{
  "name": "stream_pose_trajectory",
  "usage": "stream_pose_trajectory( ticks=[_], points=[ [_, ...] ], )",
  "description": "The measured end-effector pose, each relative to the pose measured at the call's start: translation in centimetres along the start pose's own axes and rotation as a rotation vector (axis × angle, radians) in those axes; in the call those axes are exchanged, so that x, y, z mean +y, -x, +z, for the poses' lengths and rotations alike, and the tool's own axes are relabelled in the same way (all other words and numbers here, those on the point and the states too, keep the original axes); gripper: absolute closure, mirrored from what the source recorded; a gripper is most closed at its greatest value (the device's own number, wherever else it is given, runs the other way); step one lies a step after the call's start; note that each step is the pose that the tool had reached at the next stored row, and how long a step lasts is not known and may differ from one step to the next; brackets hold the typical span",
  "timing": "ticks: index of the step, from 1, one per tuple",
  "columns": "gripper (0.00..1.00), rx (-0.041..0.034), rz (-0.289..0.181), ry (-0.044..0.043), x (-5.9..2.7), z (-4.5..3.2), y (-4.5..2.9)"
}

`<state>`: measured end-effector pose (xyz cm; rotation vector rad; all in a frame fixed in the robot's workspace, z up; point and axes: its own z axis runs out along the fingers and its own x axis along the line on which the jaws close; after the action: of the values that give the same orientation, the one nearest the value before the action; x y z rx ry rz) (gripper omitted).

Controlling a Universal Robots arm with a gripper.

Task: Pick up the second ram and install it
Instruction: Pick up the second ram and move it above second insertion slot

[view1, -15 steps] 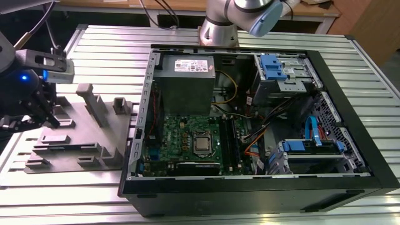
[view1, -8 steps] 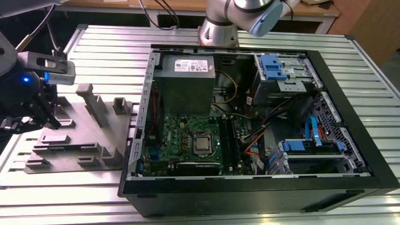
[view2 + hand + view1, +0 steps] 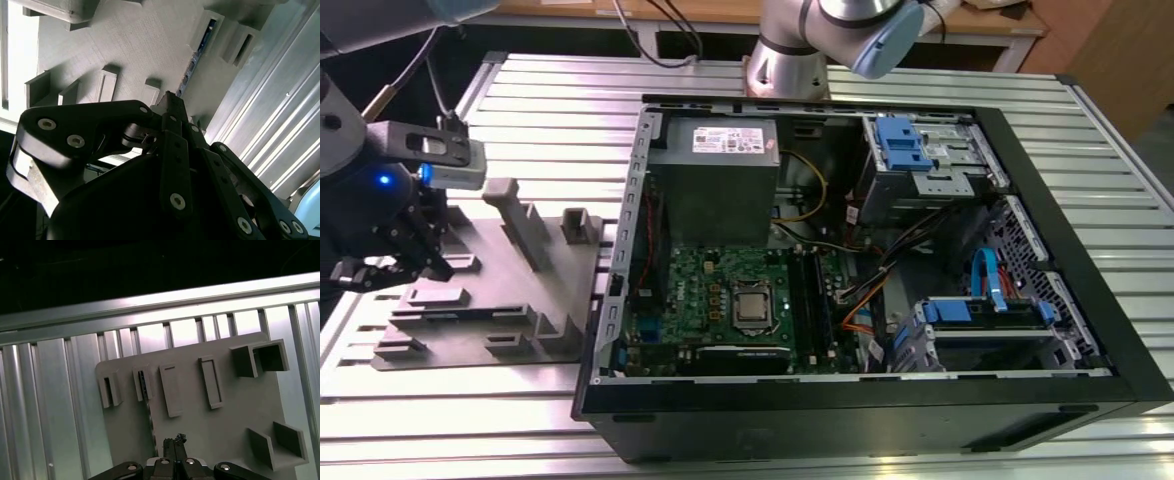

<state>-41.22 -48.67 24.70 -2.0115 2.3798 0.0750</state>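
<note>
Slatted metal table [image 3: 854,75] carried the lot. Open computer case [image 3: 854,425] lay on it, motherboard [image 3: 707,300] facing up; I could not tell whether any stick was already seated there. Grey tray [image 3: 474,300] sat at nine o'clock of the case in the exterior view. Gripper [image 3: 394,268] hung over the tray's nine o'clock side, well apart from the case. In both wrist views its fingers looked pressed together, nothing pinched between them as far as I could see. Second ram [image 3: 200,47] stood on edge in the tray, its near end just beside the fingertips. My read was that the pick was not yet made and the install not begun.
</note>
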Motion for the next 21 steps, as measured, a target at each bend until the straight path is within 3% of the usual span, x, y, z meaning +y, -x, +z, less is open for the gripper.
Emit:
stream_pose_trajectory(
  ticks=[5,12,17,21],
  points=[
    [0.93,0.0041,-0.028,0.0037,0.02,0.38,-0.03],
    [0.93,0.0282,-0.09,0.0302,0.02,0.83,-0.05],
    [0.93,0.0303,-0.144,0.0326,-0.01,1.29,-0.14],
    [0.93,0.0303,-0.155,0.03,0.01,1.49,-0.26]
  ],
)
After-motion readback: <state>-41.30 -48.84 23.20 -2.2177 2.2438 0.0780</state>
